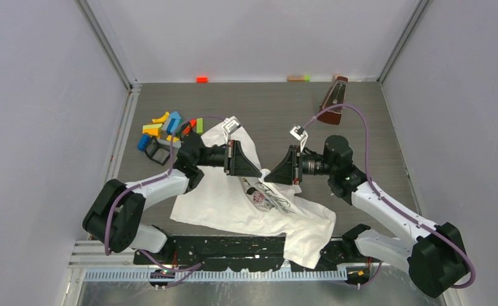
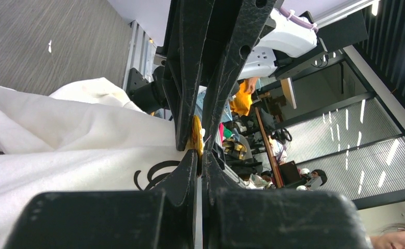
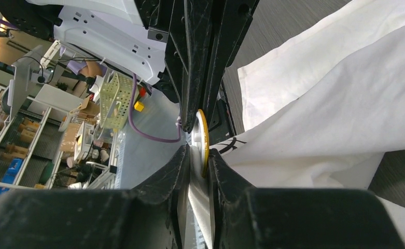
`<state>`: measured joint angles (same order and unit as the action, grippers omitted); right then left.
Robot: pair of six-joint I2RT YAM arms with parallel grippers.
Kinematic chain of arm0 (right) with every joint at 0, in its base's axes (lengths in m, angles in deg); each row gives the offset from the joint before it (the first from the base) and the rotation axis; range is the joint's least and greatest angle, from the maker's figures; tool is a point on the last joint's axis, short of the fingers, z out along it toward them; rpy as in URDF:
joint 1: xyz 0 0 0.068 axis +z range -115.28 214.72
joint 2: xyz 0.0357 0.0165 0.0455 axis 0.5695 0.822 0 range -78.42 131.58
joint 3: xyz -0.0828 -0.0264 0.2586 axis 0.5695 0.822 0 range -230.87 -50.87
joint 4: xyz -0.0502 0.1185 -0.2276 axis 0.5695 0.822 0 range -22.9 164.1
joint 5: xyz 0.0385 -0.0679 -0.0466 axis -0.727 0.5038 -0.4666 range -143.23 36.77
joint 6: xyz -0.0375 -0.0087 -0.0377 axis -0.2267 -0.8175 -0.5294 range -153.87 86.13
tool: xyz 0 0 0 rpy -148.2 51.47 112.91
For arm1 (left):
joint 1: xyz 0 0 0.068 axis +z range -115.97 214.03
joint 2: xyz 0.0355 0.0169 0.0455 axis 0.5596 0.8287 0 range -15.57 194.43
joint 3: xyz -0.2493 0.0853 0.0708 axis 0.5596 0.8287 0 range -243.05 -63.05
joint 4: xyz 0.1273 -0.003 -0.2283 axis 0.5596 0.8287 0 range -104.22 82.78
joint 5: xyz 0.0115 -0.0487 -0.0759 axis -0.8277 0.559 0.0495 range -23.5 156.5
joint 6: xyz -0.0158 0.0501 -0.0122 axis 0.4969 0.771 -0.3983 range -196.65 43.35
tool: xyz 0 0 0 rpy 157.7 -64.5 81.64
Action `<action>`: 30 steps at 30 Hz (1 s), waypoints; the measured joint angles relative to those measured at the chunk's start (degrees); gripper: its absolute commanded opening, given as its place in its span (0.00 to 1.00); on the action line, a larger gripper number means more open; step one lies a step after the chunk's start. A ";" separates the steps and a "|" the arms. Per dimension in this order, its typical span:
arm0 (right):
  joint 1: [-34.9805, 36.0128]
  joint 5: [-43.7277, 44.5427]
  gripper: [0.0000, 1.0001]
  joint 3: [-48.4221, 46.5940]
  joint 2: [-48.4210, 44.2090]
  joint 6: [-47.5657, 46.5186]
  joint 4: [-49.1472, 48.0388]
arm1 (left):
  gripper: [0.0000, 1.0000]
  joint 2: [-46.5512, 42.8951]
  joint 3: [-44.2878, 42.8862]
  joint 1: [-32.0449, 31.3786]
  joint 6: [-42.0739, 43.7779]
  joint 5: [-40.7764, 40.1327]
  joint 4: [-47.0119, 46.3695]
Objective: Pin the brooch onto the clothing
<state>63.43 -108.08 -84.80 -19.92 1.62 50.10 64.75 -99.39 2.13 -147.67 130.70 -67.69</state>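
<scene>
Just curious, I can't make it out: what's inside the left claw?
A gold-rimmed brooch, pinched at the left claw's tips. Its face, and whether its pin has caught the shirt, are hidden by the fingers.
</scene>
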 measured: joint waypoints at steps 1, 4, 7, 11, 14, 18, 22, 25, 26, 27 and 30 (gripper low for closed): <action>0.00 -0.04 0.11 0.00 0.33 0.52 -0.28 | 0.00 0.00 0.00 0.11 0.20 0.09 0.13; 0.00 -0.35 0.09 0.00 1.36 2.03 -1.16 | 0.00 0.00 0.00 0.35 1.07 0.33 0.63; 0.00 -0.57 0.05 0.00 2.56 3.58 -2.10 | 0.00 0.00 0.00 0.61 1.75 0.37 1.44; 0.00 -0.83 0.03 -0.02 4.11 5.35 -2.69 | 0.00 -0.07 0.00 0.85 3.08 0.37 2.75; 0.00 -1.36 0.01 -0.11 5.40 6.03 -2.67 | 0.00 -0.20 0.00 0.92 4.28 0.35 4.48; 0.00 -2.16 0.01 -0.87 7.06 6.54 -1.49 | 0.00 -0.22 0.00 0.94 5.57 0.33 6.08; 0.00 -2.21 0.01 -1.66 8.11 6.58 -0.07 | 0.00 -0.68 0.00 1.14 6.97 0.13 8.09; -0.20 -1.38 0.01 -1.86 8.28 6.67 1.20 | 0.00 -1.01 0.00 1.16 8.55 -0.63 9.88; -0.35 -0.85 0.01 -1.86 8.28 6.73 1.75 | 0.00 -1.31 0.00 1.16 9.16 -1.25 10.95; -0.50 -0.37 0.01 -1.86 8.28 6.75 2.16 | 0.00 -1.75 0.00 1.16 10.23 -1.99 12.35; -1.18 1.57 0.01 -1.86 8.37 6.80 3.26 | 0.00 -3.30 -0.15 1.11 13.49 -4.68 16.70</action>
<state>62.25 -106.51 -86.66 -11.55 8.41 53.36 61.45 -99.54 3.25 -134.19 126.03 -50.99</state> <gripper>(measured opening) 0.191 0.021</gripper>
